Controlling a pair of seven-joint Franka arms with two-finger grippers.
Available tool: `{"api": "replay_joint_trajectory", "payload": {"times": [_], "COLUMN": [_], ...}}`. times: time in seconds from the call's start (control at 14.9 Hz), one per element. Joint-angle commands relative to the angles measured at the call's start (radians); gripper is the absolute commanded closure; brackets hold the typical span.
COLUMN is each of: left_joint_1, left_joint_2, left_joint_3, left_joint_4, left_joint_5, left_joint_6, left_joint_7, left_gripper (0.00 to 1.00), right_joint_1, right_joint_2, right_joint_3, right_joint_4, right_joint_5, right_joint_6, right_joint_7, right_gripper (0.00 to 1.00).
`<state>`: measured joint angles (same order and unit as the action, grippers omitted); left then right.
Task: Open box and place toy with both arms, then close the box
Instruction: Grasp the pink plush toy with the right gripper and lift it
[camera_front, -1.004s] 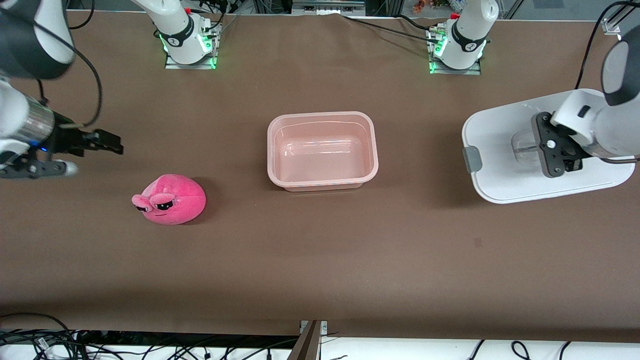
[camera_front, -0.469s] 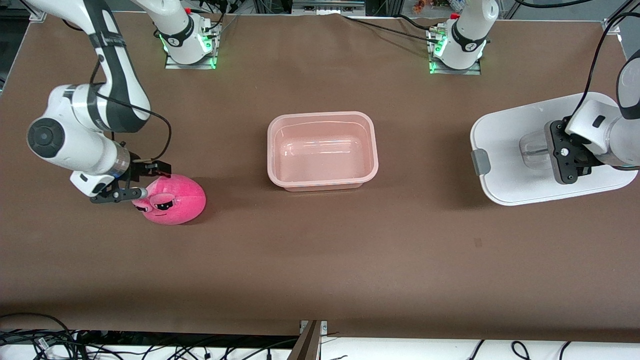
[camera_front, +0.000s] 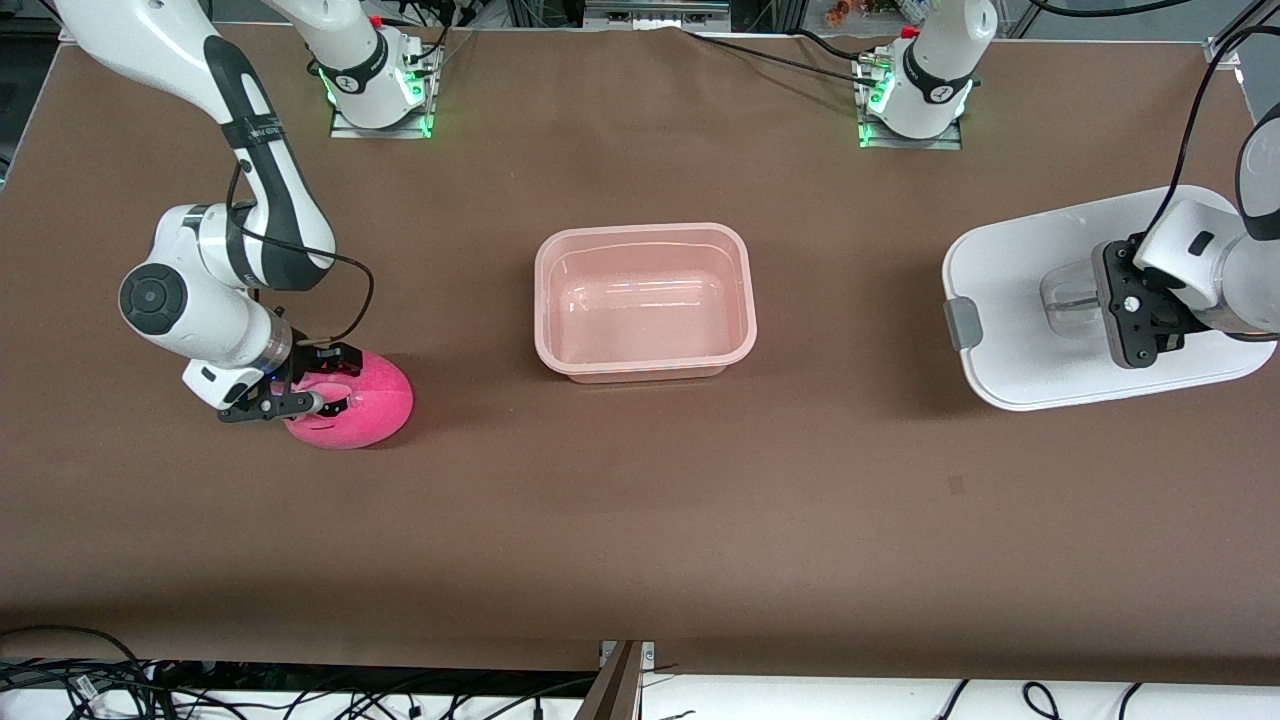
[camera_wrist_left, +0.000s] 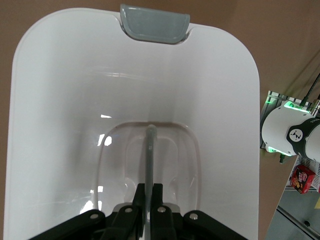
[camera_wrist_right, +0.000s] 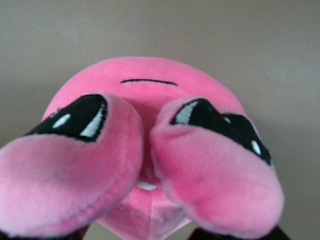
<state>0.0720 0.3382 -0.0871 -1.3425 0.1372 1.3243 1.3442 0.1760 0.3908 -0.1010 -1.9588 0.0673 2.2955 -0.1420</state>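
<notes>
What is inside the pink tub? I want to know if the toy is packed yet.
Nothing: the translucent pink plastic tub shows only its bare bottom. No part is covered.

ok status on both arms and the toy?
Right tool down around the toy, open, toy on table. Left tool shut on lid handle, lid at left arm's end. Box open, nothing between toy and box.

We see the toy (camera_front: 365, 405) as soft, fuzzy matt plush, its eyes (camera_wrist_right: 82, 117) stitched in black. The box (camera_front: 645, 300) looks like smooth, glossy translucent plastic. The lid (camera_wrist_left: 75, 115) is glossy white plastic with a matt grey clip (camera_wrist_left: 154, 24). The table (camera_front: 700, 520) is matt brown.
</notes>
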Motion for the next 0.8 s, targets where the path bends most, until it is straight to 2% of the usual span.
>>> {"api": "replay_joint_trajectory", "payload": {"times": [0.0,0.07,0.27,0.6,0.74], "left_joint_1": [0.014,0.012,0.012,0.012,0.012], "left_joint_2": [-0.005,-0.005,-0.005,-0.005,-0.005], "left_joint_3": [-0.010,-0.010,-0.013,-0.014,-0.016], "left_joint_4": [0.000,0.000,0.000,0.000,0.000], "left_joint_5": [-0.018,-0.019,-0.022,-0.022,-0.022], "left_joint_6": [0.004,0.004,0.004,0.004,0.004], "left_joint_7": [0.027,0.027,0.027,0.027,0.029], "left_gripper": [1.00,1.00,1.00,1.00,1.00], "right_joint_1": [-0.003,-0.003,-0.001,0.048,0.101], "right_joint_2": [-0.003,-0.003,-0.003,-0.012,-0.018], "right_joint_3": [0.004,0.004,0.004,0.004,0.004], "right_joint_4": [0.009,0.018,0.038,0.104,0.183], "right_joint_5": [0.012,0.008,0.015,-0.001,-0.004], "right_joint_6": [-0.002,-0.004,0.002,-0.017,-0.123], "right_joint_7": [-0.094,-0.169,-0.535,-0.579,-0.660], "right_gripper": [0.93,0.99,1.00,1.00,1.00]}}
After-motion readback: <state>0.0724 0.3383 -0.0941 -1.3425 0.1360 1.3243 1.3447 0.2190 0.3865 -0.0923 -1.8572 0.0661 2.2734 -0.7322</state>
